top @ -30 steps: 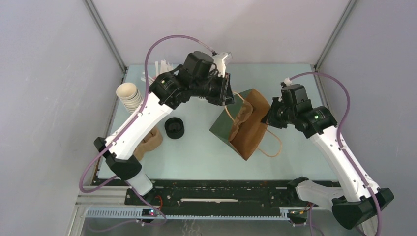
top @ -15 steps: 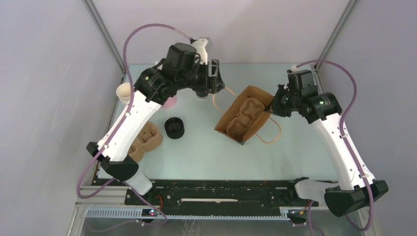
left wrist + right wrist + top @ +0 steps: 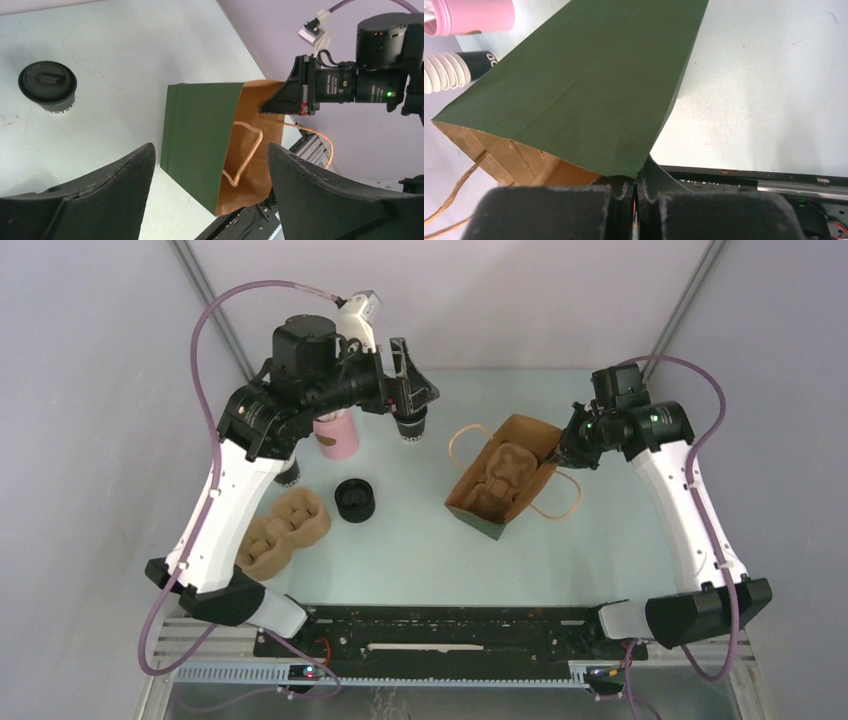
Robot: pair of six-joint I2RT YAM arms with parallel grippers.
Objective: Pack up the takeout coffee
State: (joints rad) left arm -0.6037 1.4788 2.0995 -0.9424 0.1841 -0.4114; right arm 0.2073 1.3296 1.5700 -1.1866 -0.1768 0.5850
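takeout coffee (image 3: 409, 427) | upright | long axis vertical | top pointing up

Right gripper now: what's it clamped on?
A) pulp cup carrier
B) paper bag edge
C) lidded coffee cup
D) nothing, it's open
B: in the right wrist view, the right gripper is shut on the edge of the paper bag.

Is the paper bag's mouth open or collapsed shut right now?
Open: the top view looks straight into the paper bag, a pulp cup tray visible inside, with the right gripper pinching its rim.
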